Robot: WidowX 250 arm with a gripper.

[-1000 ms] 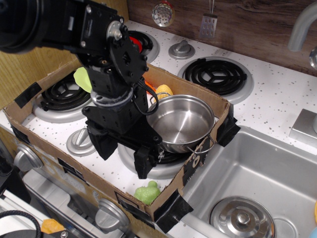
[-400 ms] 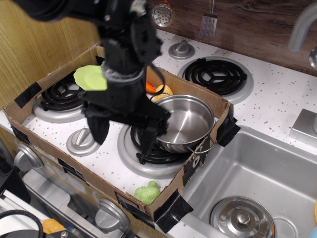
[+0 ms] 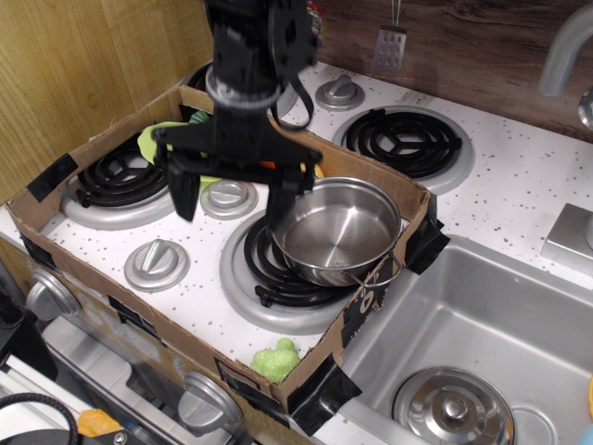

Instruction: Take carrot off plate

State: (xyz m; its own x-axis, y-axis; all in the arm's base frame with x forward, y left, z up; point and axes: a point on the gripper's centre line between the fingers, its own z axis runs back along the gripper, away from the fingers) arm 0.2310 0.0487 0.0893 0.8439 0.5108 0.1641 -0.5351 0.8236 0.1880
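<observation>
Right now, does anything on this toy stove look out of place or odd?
Yes. A taped cardboard frame walls in the left burners. The steel pot sits off-centre on the front burner, overhanging its right edge. A small green toy is wedged in the frame's front corner. The plate and carrot are mostly hidden behind the gripper.
</observation>
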